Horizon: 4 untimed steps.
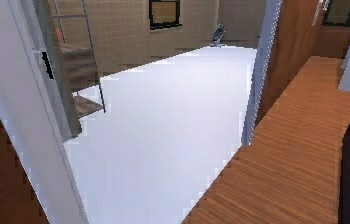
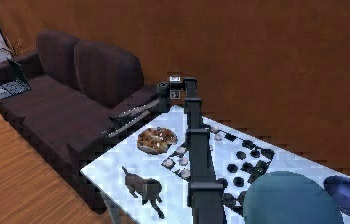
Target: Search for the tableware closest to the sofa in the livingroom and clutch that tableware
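Lining up on the dish nearest the sofa.

On the arm side view my jaws sit at the far end of the arm (image 2: 196, 140), against the dark sofa (image 2: 83, 90), so I cannot tell their state or whether they hold anything. A round dish (image 2: 156, 139) with brownish contents lies on the white desk (image 2: 113, 162) just below the jaws, at the sofa end. A blue bowl (image 2: 345, 190) sits well off to their right. I judge the dish my target. I'd lower slowly onto its rim, keeping clear of the dog statue (image 2: 143, 188).
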Motion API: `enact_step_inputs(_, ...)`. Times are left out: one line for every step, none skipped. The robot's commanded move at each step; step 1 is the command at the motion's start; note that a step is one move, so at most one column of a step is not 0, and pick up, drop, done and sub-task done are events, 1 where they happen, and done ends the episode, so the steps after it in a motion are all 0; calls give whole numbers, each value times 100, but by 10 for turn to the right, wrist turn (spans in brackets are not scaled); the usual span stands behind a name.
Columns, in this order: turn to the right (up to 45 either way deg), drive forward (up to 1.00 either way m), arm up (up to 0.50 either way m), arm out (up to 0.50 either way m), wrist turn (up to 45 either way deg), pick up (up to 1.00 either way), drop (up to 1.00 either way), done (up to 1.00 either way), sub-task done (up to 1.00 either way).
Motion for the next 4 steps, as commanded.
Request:
enact_step_inputs(0, 0, 0, 0, 450, 0, 0, 0, 0)
enact_step_inputs(0, 0, 0, 0, 210, 0, 0, 0, 0)
enact_step_inputs(0, 0, -30, 0, 0, 0, 0, 0, 0)
enact_step_inputs(0, 0, 0, 0, 0, 100, 0, 0, 0)
